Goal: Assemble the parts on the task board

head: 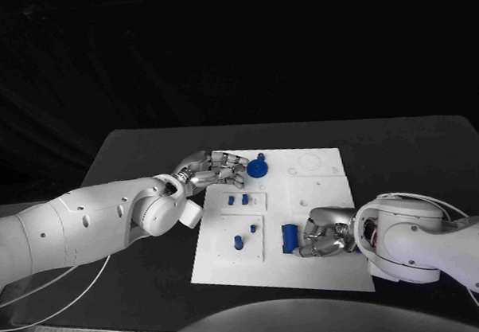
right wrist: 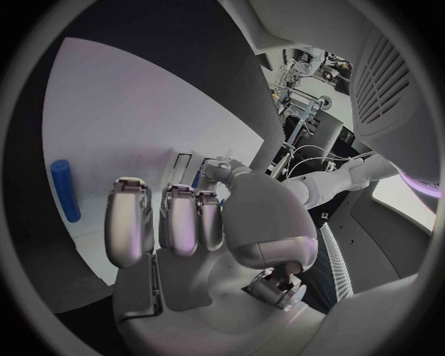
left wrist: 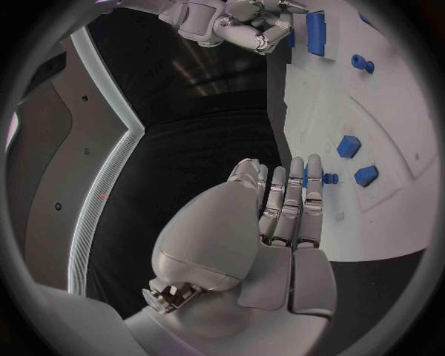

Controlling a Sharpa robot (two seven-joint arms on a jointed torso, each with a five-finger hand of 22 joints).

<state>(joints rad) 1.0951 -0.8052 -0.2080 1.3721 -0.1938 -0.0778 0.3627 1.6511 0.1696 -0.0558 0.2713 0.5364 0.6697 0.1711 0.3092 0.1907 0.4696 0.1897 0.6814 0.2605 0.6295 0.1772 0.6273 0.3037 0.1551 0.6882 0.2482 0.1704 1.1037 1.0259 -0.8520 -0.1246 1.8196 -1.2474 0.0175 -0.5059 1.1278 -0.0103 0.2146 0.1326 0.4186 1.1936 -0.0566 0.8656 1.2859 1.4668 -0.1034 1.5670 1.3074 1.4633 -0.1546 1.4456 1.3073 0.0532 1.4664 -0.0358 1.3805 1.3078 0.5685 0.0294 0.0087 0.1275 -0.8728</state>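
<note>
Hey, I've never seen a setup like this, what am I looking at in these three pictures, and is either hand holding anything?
This is a two-armed robot at a black table. One picture looks down from its head; the two round ones come from cameras at its wrists. In the middle lies a white task board with small blue parts, such as a blue cylinder. The left hand hovers at the board's far end, fingers straight, holding nothing. The right hand sits beside the cylinder, fingers curled; it appears empty.

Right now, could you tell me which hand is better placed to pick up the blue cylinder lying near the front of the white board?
The right hand, I would judge. It rests beside the blue cylinder, empty, while the left hand hovers at the white board's far end, near the blue round part.
</note>
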